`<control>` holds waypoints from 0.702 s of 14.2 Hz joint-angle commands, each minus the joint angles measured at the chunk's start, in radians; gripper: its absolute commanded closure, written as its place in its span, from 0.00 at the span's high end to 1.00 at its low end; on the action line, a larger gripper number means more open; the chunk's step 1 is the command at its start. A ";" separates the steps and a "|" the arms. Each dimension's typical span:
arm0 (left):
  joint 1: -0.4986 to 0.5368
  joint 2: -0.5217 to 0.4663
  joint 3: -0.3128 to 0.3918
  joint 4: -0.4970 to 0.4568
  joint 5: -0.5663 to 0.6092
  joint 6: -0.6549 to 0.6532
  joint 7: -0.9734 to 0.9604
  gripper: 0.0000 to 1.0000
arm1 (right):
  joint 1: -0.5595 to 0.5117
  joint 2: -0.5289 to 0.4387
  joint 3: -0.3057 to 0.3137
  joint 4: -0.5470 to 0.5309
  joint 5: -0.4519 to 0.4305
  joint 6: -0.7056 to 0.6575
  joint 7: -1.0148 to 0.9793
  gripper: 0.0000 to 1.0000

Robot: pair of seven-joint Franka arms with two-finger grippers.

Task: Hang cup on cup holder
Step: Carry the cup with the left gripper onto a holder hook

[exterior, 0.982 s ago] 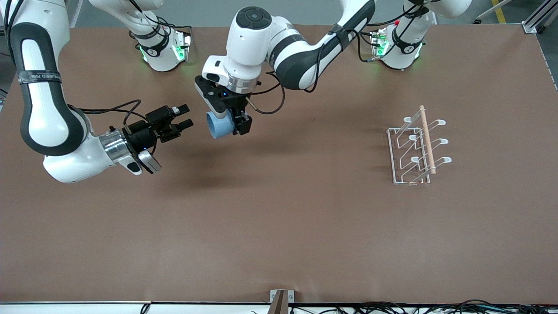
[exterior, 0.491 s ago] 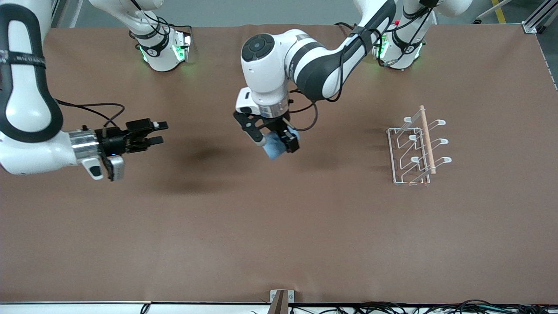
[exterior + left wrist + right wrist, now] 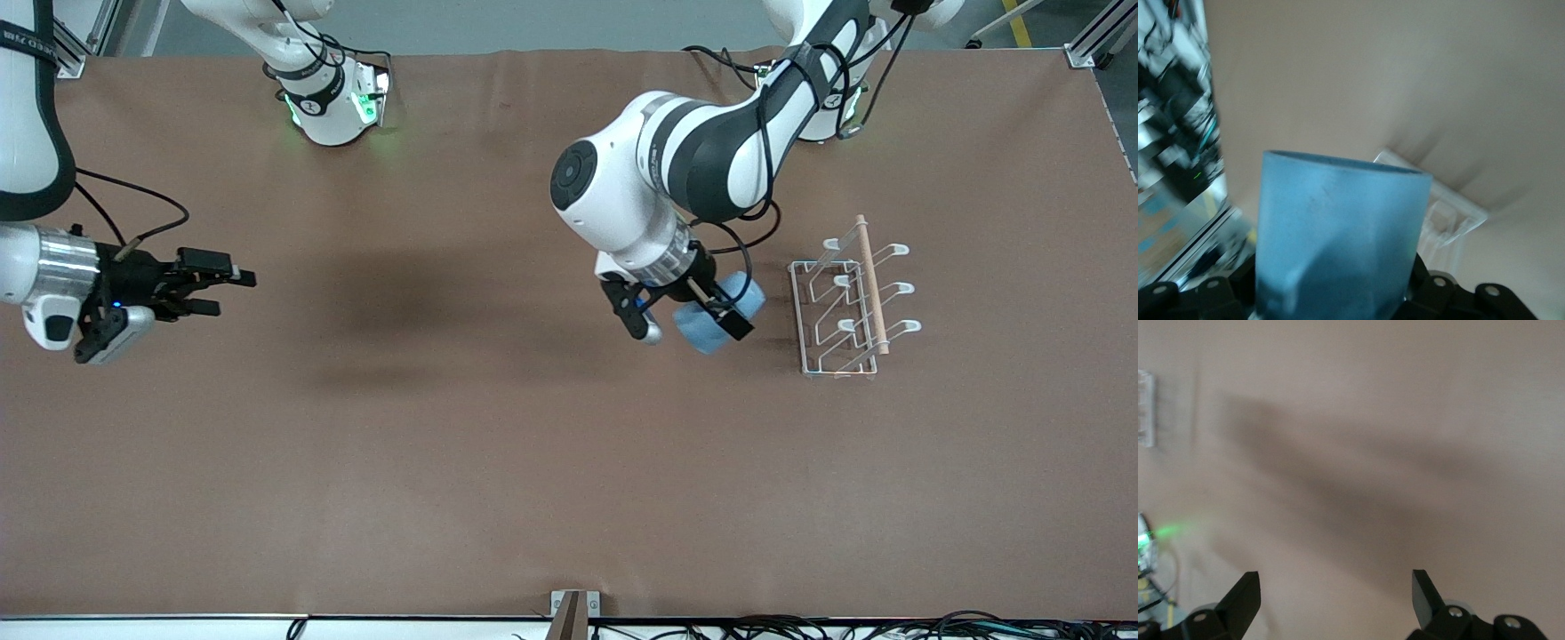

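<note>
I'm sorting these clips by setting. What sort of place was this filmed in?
Most likely a robotics lab or test cell. Two white arms stand bolted along a brown-covered table; the left end effector holds a blue cup beside a wire cup holder; the right end effector is open over bare table; cables line the edge.

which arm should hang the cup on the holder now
Left, most likely. The left gripper already holds the cup up beside the cup holder; the right gripper is open, toward the right arm's end.
</note>
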 commanded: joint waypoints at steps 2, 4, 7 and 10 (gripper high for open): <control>0.014 -0.020 -0.003 -0.125 0.246 -0.111 0.128 0.17 | 0.019 -0.043 0.009 0.034 -0.236 0.024 0.207 1.00; 0.017 -0.023 -0.004 -0.207 0.377 -0.160 0.191 0.17 | 0.028 -0.037 0.024 0.115 -0.348 0.018 0.297 1.00; 0.040 -0.016 -0.003 -0.256 0.422 -0.181 0.324 0.17 | 0.027 -0.036 0.035 0.215 -0.373 -0.021 0.459 1.00; 0.059 0.024 -0.003 -0.297 0.447 -0.182 0.517 0.21 | 0.022 -0.034 0.035 0.321 -0.372 -0.124 0.456 1.00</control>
